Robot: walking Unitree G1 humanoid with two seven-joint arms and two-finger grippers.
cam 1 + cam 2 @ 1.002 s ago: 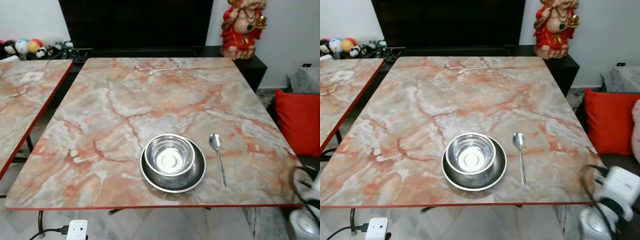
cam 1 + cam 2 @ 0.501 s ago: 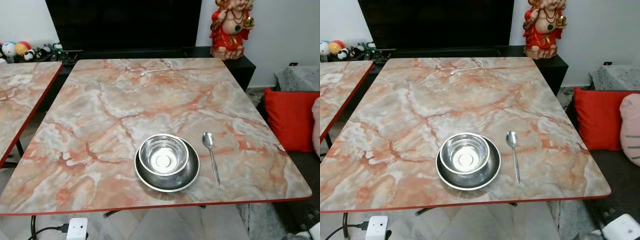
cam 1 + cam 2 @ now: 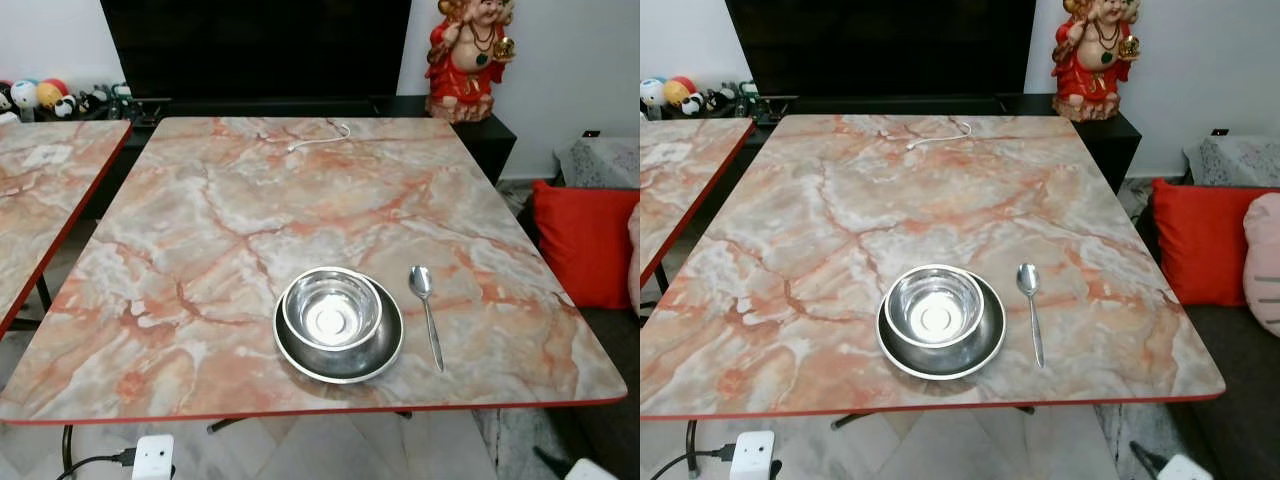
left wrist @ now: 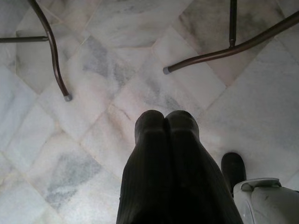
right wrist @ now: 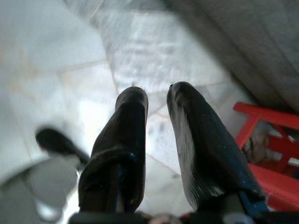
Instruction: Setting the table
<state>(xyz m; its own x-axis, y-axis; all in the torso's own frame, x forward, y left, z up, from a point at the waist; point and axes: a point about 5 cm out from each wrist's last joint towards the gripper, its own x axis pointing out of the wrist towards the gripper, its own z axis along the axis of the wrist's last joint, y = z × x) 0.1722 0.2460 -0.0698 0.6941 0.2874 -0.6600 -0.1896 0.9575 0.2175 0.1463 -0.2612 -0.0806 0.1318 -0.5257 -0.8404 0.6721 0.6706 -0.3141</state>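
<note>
- Tabletop [image 3: 200, 200]: marble-patterned in orange and grey, red edging, seen from above at its near edge.
- Steel bowl [image 3: 331, 309]: empty, sits inside a shallow steel plate [image 3: 385, 350] near the front edge of the tabletop, right of centre.
- Spoon [image 3: 428, 312]: steel, lies flat on the tabletop just beside the plate on its right, apart from it, bowl end pointing away from the robot.
- White cable [image 3: 322, 136]: lies loose at the far edge of the tabletop.
- Second tabletop [image 3: 50, 190]: same pattern, stands to the left, apart from the first.
- Red figurine [image 3: 468, 58]: stands on a dark low cabinet [image 3: 495, 125] behind the tabletop, beside a black screen [image 3: 255, 45].
- Red cushion [image 3: 590, 240]: to the right of the tabletop.
- White box: part of the robot's left arm, above the floor at the near edge.
- Left tool [image 4: 164, 122]: hangs over the marble floor [image 4: 93, 70] near metal table legs [image 4: 51, 51]; fingers pressed together, holding nothing.
- Right tool [image 5: 156, 100]: hangs over the floor near a red frame [image 5: 271, 140]; fingers slightly apart, holding nothing.
</note>
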